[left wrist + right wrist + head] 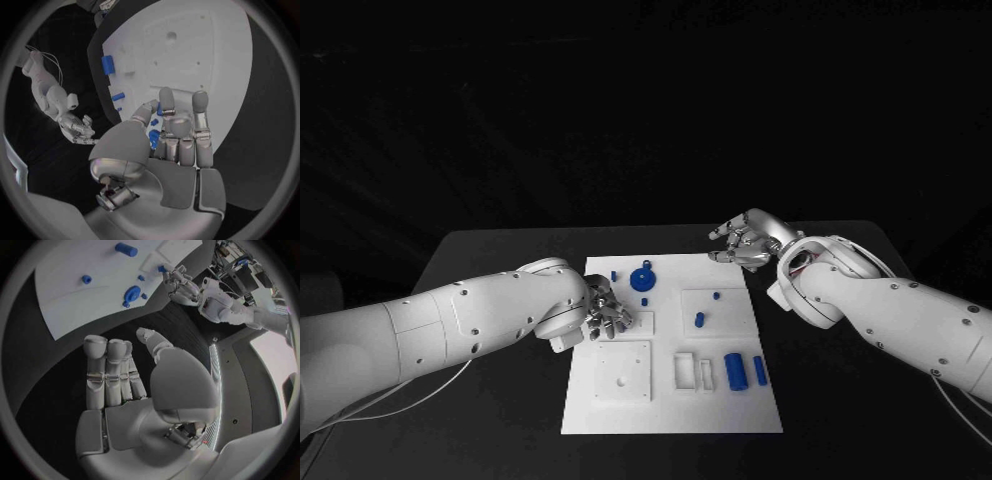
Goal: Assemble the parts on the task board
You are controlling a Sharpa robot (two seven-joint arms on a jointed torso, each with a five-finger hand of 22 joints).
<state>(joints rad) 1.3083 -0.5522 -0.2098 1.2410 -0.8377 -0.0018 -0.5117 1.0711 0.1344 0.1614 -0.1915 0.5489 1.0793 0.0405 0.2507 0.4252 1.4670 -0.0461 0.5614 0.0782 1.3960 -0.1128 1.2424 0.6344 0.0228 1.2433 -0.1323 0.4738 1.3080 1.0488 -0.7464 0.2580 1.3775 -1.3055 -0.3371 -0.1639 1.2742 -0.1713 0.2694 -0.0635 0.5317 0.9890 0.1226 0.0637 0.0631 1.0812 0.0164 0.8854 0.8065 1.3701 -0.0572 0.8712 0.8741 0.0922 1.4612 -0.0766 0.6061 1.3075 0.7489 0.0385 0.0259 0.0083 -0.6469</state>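
Several blue parts (760,370) lie scattered over the white task board (671,415), which sits in the middle of the black table (488,260). A round blue part (642,279) rests toward the board's 12 o'clock end, two small blue pieces (700,320) sit near its centre, and two blue cylinders (736,371) lie side by side toward 4 o'clock, next to white rectangular recesses (687,369). A square white panel (623,371) occupies the 7 o'clock area.

At the board's 9 o'clock edge the left hand (607,315) rests over the plate; in the left wrist view its fingers (199,115) stand close together, with small blue pieces showing between thumb and fingers, though whether they are pinched cannot be told. Off the board's 1 o'clock corner, the right hand (747,240) hovers above bare table, fingers (103,370) apart and holding nothing.

Beyond the table everything is dark. No writing can be read anywhere.
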